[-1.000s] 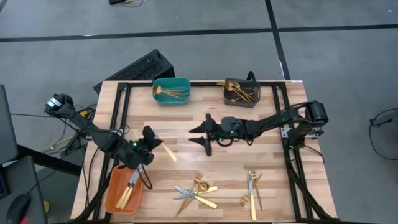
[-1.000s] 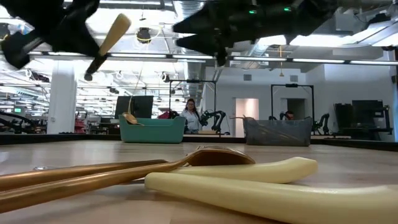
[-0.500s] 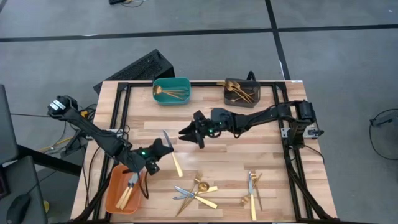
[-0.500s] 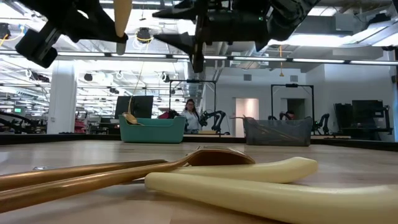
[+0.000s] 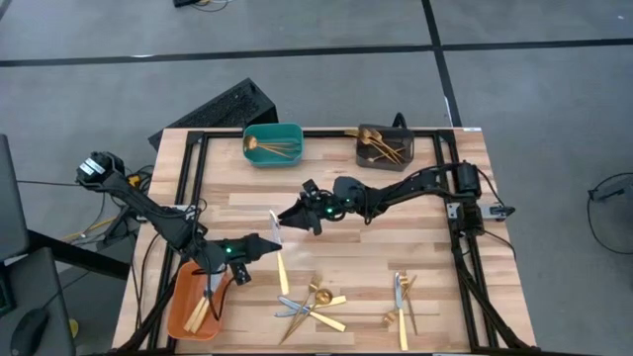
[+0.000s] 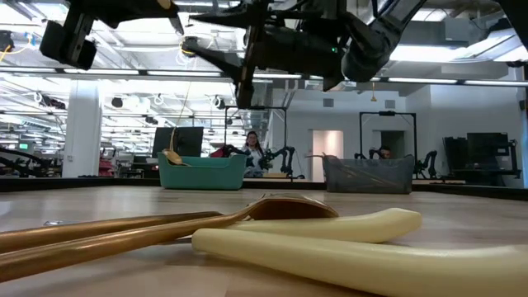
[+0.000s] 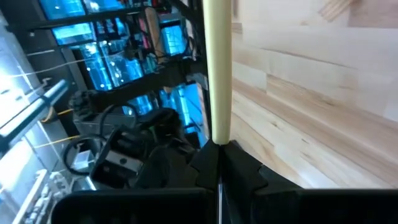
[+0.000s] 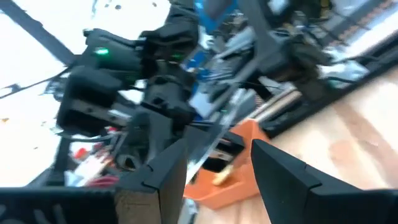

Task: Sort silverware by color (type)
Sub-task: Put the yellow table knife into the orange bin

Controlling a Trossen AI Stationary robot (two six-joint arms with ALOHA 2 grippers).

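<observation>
My left gripper is over the table's left middle, shut on a knife with a silver blade and a pale gold handle. The blade points toward the far edge, the handle toward the near edge. My right gripper reaches in from the right and is open. Its fingers stand on either side of the blade, and no touch shows. More silverware lies loose near the front: a crossed pile and a smaller group. My left gripper pinches the knife between its two fingers where the handle meets the blade. The fingers come nearly level from the table's left and lie across the knife. The knife is lifted clear of the table.
An orange bin with knives sits at the near left, under the left arm. A teal bin and a dark grey bin, both holding gold pieces, stand at the far edge. Black rails frame the tabletop.
My left gripper has moved toward the near edge and a little right, rolling its wrist. The knife has swung from slanted to lying along the near-far line. My right gripper has moved toward the table's left, rolled and tipped toward level, and come up to the blade.
</observation>
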